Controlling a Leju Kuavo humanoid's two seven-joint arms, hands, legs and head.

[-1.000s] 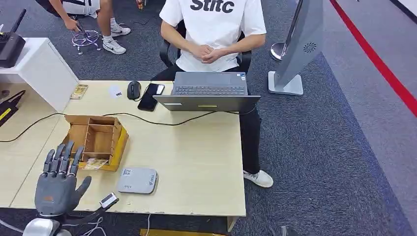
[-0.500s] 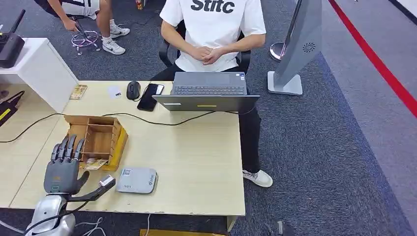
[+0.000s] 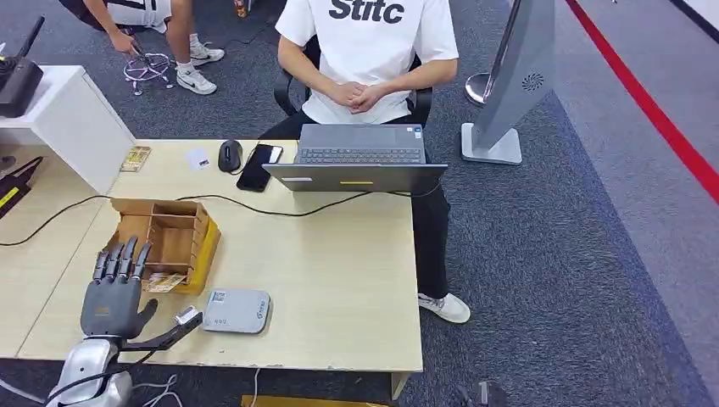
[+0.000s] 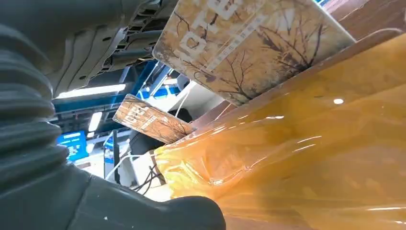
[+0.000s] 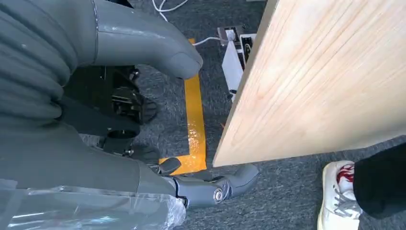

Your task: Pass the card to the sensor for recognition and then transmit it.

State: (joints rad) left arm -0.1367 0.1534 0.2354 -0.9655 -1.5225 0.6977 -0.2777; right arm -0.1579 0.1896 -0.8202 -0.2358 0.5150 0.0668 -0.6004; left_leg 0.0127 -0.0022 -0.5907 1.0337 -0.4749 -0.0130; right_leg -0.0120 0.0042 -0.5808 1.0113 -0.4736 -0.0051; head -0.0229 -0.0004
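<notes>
Hovering with fingers spread and holding nothing, the left robot hand [image 3: 113, 292] sits just beside the wooden box [image 3: 167, 241] on the surface [image 3: 339, 280]. A card [image 3: 164, 282] lies at the box's front, the sensor [image 3: 236, 310] nearby. The right robot hand [image 5: 143, 52] hangs beside the surface, its grip unclear.

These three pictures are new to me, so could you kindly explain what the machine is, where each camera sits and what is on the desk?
It is a humanoid robot with two arms. The head view looks down on a wooden desk. The left robot hand hovers open, holding nothing, at a wooden card box with a card at its near edge. Beside it lies the grey sensor. Further back are a laptop, a phone and a mouse, with a person seated behind. The left wrist view looks close at cards in that box. The right wrist view shows the right robot hand hanging below the desk edge, near the carpet.
</notes>
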